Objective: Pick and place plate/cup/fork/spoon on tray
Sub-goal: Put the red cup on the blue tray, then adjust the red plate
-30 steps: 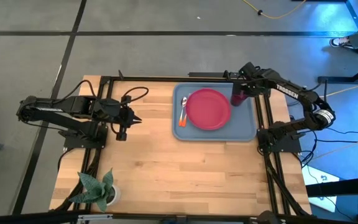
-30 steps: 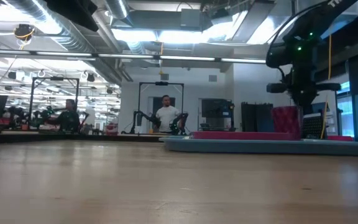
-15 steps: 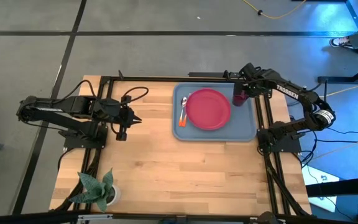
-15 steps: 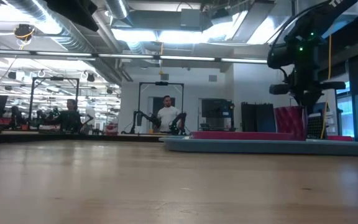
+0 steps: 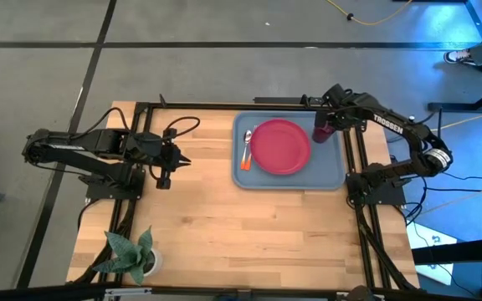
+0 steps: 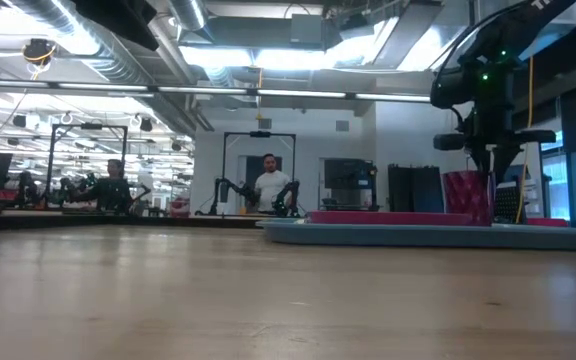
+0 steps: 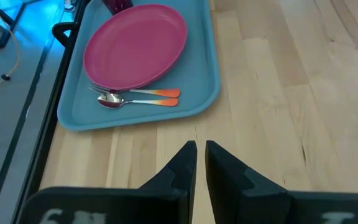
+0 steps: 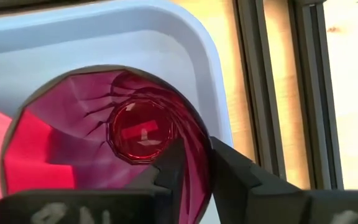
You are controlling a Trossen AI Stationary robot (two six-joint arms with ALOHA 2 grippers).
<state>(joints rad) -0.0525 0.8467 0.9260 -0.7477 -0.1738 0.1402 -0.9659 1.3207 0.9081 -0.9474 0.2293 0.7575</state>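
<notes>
The blue-grey tray (image 5: 333, 171) lies at the table's far right. On it are the pink-red plate (image 5: 280, 146) and, on the plate's left, the fork (image 7: 138, 92) and the spoon (image 7: 120, 101), side by side with orange handles. The dark red cup (image 5: 320, 132) stands upright at the tray's far right corner; it also shows in the low view (image 6: 465, 197). My right gripper (image 8: 194, 165) is part open around the cup's wall from above. My left gripper (image 5: 187, 159) is shut and empty over the bare table, left of the tray. My right gripper straddles the cup's side wall at the rim (image 8: 199, 163), one finger (image 8: 169, 163) inside the cup and one (image 8: 229, 168) outside. The fingers point down from above. The cup is upright; whether its base rests on the tray I cannot tell.
Black frame rails (image 5: 354, 159) run along the table's right and far edges, close to the tray. A potted plant (image 5: 130, 251) stands at the near left corner. Bare wood lies between the tray and the plant. People stand in the room beyond the table (image 6: 269, 188).
My right gripper has shifted slightly toward the table's right edge with the cup, which stays upright over the tray's far right corner.
</notes>
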